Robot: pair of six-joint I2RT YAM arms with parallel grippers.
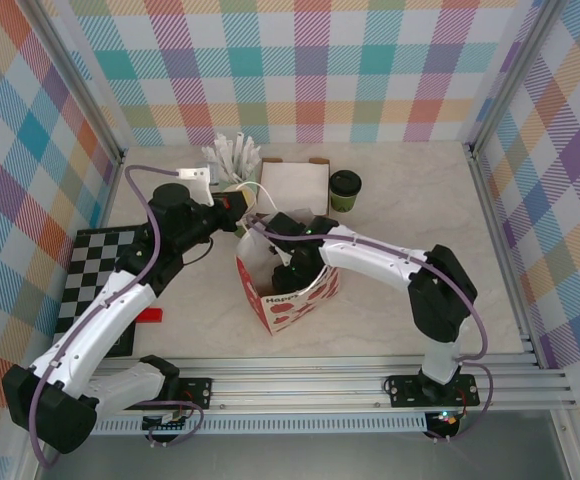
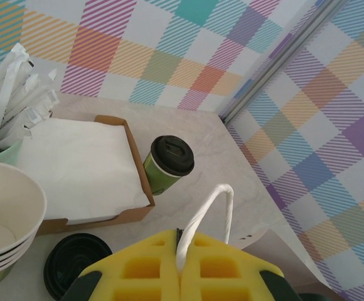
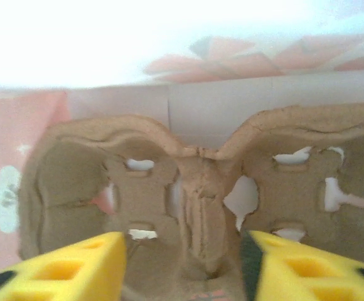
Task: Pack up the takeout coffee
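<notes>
The overhead view looks down from behind the arms (image 1: 370,262) across the whole desk (image 1: 420,230). The left wrist view faces the far right corner, sharing the lidded cup (image 2: 169,162) with it. The right wrist view presses close to a cardboard holder (image 3: 201,182).

Robot lab test booth
A left arm (image 1: 100,322) and a right arm (image 1: 370,262) are bolted to a metal rail (image 1: 320,385) at a table (image 1: 420,220) edge, boxed in by plaid walls (image 1: 310,70).

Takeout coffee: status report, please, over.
Left claw shut on bag handle. Right claw open in bag, over cup carrier. Takeout coffee upright beside napkin box, not yet packed.
</notes>
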